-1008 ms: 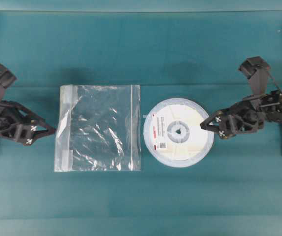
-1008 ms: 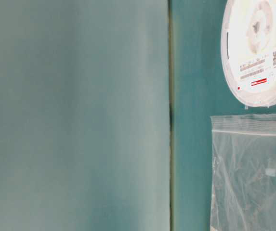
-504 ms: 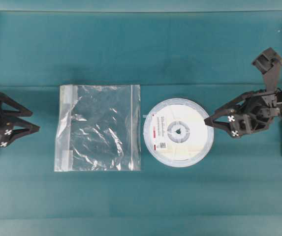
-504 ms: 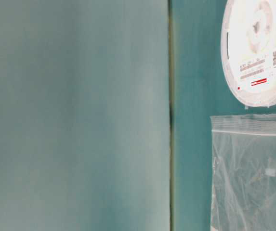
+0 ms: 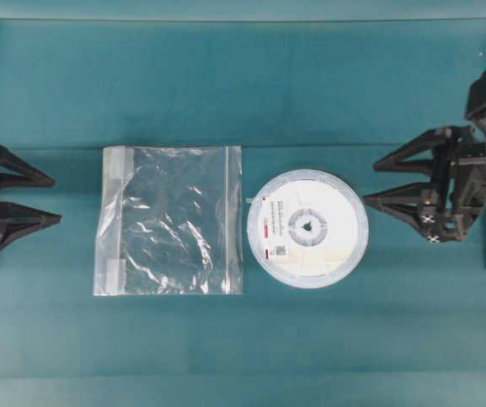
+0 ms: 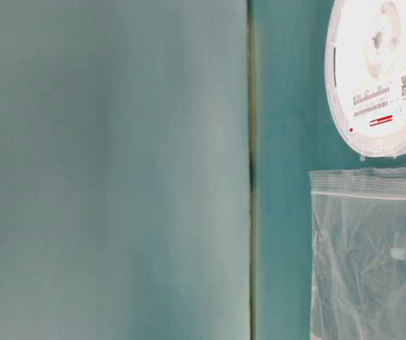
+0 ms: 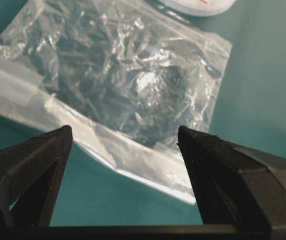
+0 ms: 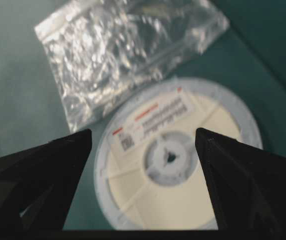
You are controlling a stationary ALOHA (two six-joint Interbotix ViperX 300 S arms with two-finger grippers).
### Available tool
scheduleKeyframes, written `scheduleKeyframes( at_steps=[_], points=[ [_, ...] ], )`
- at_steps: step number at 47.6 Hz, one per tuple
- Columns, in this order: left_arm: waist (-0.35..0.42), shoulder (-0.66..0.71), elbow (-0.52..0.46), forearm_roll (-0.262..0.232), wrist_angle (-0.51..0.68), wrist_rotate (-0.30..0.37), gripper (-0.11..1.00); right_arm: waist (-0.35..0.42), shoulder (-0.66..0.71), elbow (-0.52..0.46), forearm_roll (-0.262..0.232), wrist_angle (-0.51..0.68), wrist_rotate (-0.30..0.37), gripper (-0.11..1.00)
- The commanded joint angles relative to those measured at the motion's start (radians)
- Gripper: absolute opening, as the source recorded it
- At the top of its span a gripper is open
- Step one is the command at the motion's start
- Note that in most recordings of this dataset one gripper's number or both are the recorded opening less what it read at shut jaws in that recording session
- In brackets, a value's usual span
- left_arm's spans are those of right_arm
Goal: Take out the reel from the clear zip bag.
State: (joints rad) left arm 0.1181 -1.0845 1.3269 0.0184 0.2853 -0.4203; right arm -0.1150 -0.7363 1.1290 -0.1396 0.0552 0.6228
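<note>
My left gripper (image 5: 49, 199) is standing with its black pointed jaws spread wide and gripping nothing, hanging at the left edge of the overhead view, well apart from the flat round white-translucent plastic reel (image 5: 307, 229), which I am taking as my landmark. My right gripper (image 5: 371, 183) is likewise gaping wide and empty, sitting near the reel on its right side, its lower finger (image 5: 395, 206) pointing toward the reel's rim without touching it. The reel is lying flat on the teal cloth-covered table (image 5: 251, 85), fully outside the bag, showing its cream winding, its spoked hub with a small centre hole and a white label with red marks (image 5: 273, 229) on its left half. Just beside the reel on its left, the square clear crinkly plastic zip bag (image 5: 170, 220) is lying flat and limp, its zip strip running along the edge that is facing the reel, with whitish tape patches on the far edge. In my left wrist view the bag (image 7: 118, 75) is filling the space ahead between my jaws; in my right wrist view the reel (image 8: 177, 160) is sitting between my fingers with the bag (image 8: 128, 50) beyond it.
</note>
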Motion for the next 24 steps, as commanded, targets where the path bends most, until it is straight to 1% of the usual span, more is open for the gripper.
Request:
scheduleKeyframes(
  at_steps=[1,6,11,18,24],
  points=[
    [-0.002,-0.005,-0.031,0.002,-0.003,0.023,0.92,0.005,-0.029,-0.017,-0.052,-0.003,-0.017,0.92],
    [-0.002,-0.028,-0.043,0.002,-0.005,0.078,0.92,0.015,-0.071,-0.018,-0.138,-0.002,-0.015,0.92],
    [-0.002,-0.051,-0.060,0.002,-0.005,0.133,0.92,0.021,-0.101,-0.018,-0.195,-0.003,-0.014,0.92],
    [-0.002,-0.083,-0.087,0.002,-0.005,0.190,0.92,0.023,-0.133,-0.018,-0.238,-0.003,-0.014,0.92],
    [-0.002,-0.091,-0.100,0.002,-0.003,0.212,0.92,0.034,-0.153,-0.018,-0.249,-0.003,-0.015,0.92]
  ],
)
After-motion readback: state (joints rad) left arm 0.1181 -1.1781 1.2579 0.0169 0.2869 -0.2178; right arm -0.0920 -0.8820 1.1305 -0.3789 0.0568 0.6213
